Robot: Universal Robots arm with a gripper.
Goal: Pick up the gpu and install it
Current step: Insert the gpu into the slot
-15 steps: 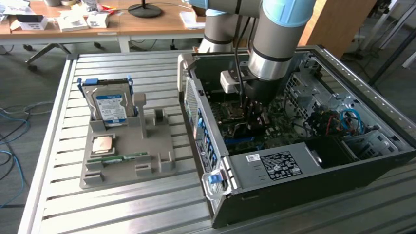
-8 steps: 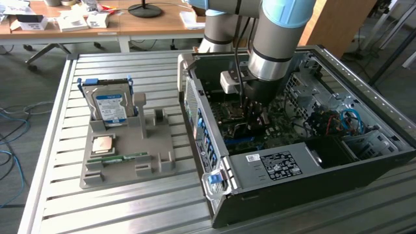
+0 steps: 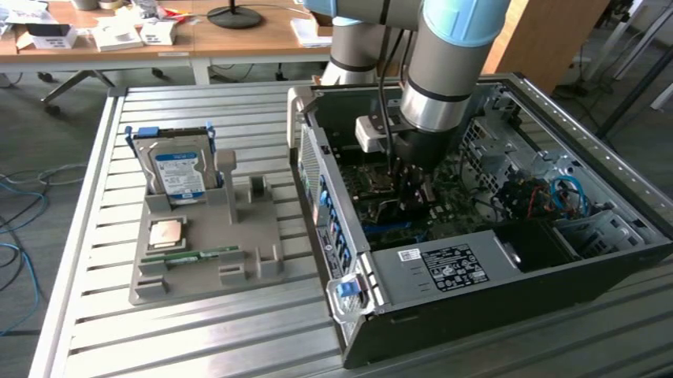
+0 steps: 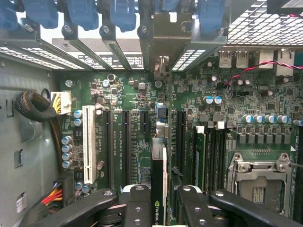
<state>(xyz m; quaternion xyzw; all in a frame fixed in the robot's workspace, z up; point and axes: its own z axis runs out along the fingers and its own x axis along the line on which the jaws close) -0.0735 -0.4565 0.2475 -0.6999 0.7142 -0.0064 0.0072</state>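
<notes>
The gpu (image 4: 159, 170) is seen edge-on in the wrist view, a thin card with a green logo label near my fingers (image 4: 137, 203). Its silver bracket (image 4: 163, 38) reaches the rear slot openings of the case. My gripper (image 4: 161, 204) is shut on the card, one finger on each side. The card stands upright over the green motherboard (image 4: 132, 94), in line with a slot between the black expansion slots (image 4: 125, 142). In the exterior view my gripper (image 3: 412, 189) reaches down inside the open computer case (image 3: 347, 236).
A grey fixture (image 3: 252, 268) at the exterior view's left holds a hard drive (image 3: 179, 173), a CPU (image 3: 169, 234) and a memory stick (image 3: 195, 254). Inside the case are the power supply (image 3: 442, 268), the CPU socket (image 4: 255, 182), memory slots (image 4: 213, 151) and cable bundles (image 4: 35, 106).
</notes>
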